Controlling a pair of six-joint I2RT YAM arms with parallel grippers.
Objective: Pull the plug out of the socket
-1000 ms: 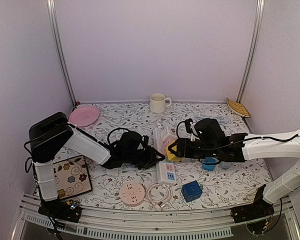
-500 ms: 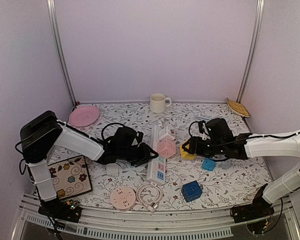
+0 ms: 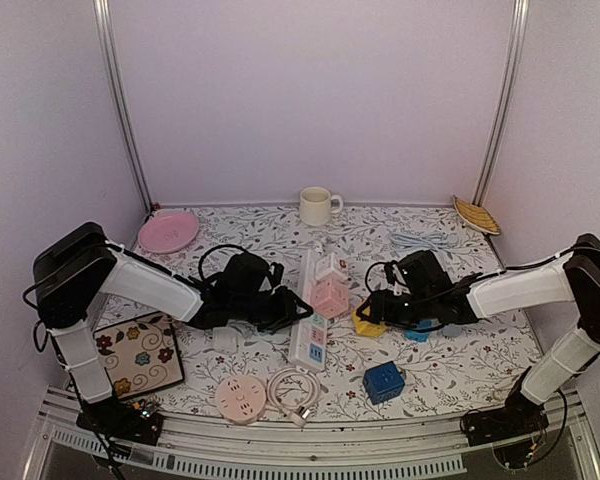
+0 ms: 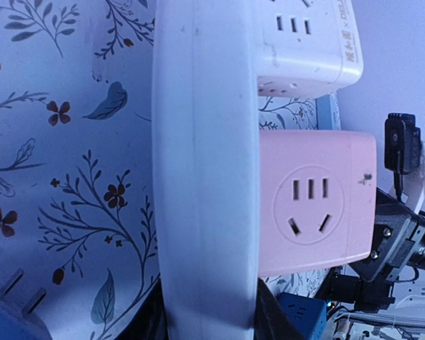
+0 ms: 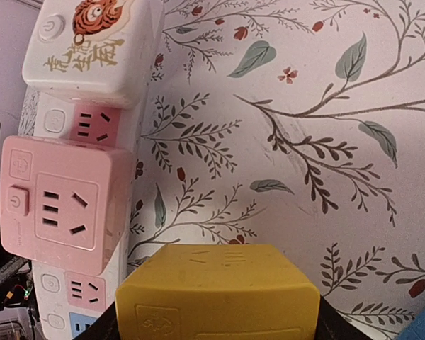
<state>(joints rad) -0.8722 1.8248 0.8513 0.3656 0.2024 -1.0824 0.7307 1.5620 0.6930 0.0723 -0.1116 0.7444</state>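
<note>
The white power strip [image 3: 308, 330] lies across the table's middle, with a pink cube plug [image 3: 327, 296] and a white adapter [image 3: 332, 268] still seated in it. My left gripper [image 3: 288, 310] is shut on the strip's side; in the left wrist view the strip [image 4: 205, 170] fills the space between the jaws, with the pink plug [image 4: 315, 202] on its face. My right gripper [image 3: 378, 312] is shut on a yellow cube plug [image 3: 366, 324], which is free of the strip and low over the table to its right. The right wrist view shows the yellow plug [image 5: 216, 290] apart from the strip [image 5: 53, 283].
A blue cube [image 3: 384, 381] and a smaller blue cube [image 3: 417, 331] lie near the right arm. A round pink socket [image 3: 238, 395] and a coiled cable [image 3: 290, 388] are at the front. A floral tile [image 3: 138, 352], a pink plate [image 3: 168, 231], a cup [image 3: 318, 205] and a wooden dish [image 3: 477, 214] ring the edges.
My right gripper pulled the yellow plug off the strip to the right, then lowered it toward the table. My left gripper swung the strip leftward, dragging the round socket and cable.
</note>
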